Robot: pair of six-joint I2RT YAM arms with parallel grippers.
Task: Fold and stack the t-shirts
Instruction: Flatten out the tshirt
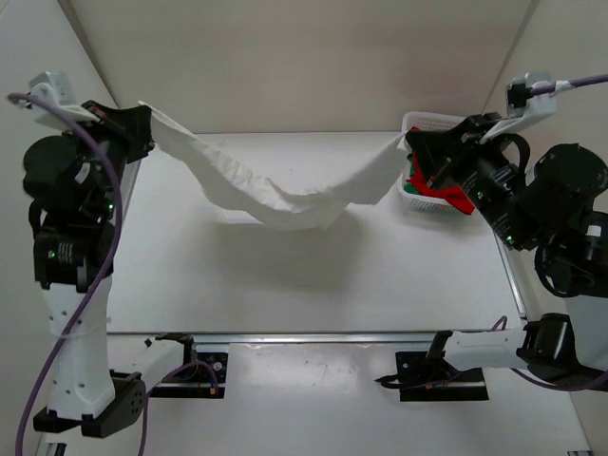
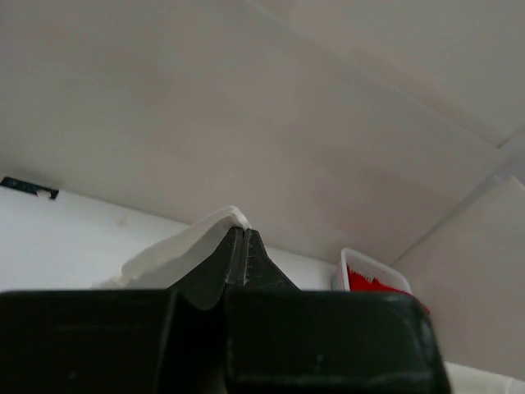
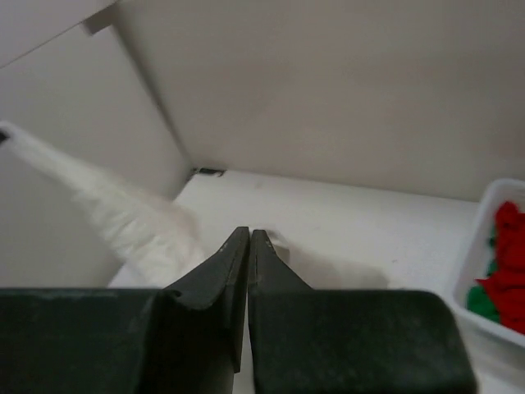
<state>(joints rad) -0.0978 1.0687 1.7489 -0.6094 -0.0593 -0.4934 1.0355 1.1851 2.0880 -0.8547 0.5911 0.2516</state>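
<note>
Currently off-white t-shirt (image 1: 285,195) sags between left claw (image 1: 144,125), ten o'clock, and right claw (image 1: 410,144), two o'clock, both clamped on it; best tensioned evenly, then laid flat.

I see a white table (image 1: 332,275) boxed in by plain beige walls (image 1: 304,57) at the back and both sides, evenly lit, with soft shadows and a metal rail (image 1: 313,335) along its near edge.
</note>
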